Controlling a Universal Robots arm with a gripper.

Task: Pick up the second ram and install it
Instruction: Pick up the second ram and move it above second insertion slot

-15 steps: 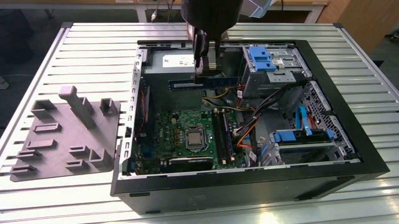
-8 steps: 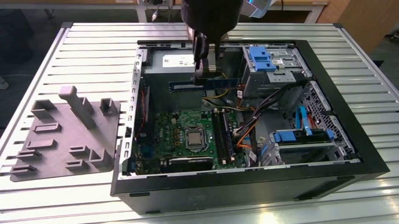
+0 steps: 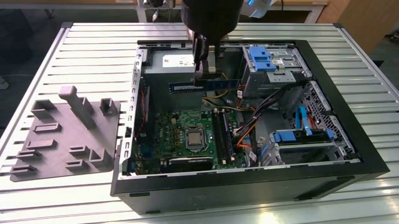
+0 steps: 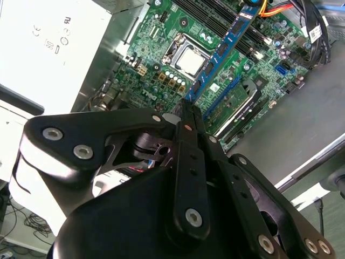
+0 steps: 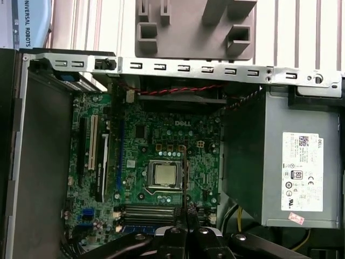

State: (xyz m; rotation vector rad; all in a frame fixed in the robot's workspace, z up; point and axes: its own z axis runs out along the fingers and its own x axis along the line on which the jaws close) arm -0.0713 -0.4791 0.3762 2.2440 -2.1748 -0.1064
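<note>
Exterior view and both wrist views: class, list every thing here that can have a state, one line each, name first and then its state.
second ram: held in the air over the computer case, not yet in a slot.
gripper: shut on the second ram.
computer case: lying on its side, side panel off, inside exposed.
processor: seated in its socket on the motherboard, uncovered, no cooler on it.

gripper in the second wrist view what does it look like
The gripper is matte black, built of broad linkage bars studded with round silver bolt heads, narrowing to slim flat fingers. In the exterior view the arm is dark too.
</note>
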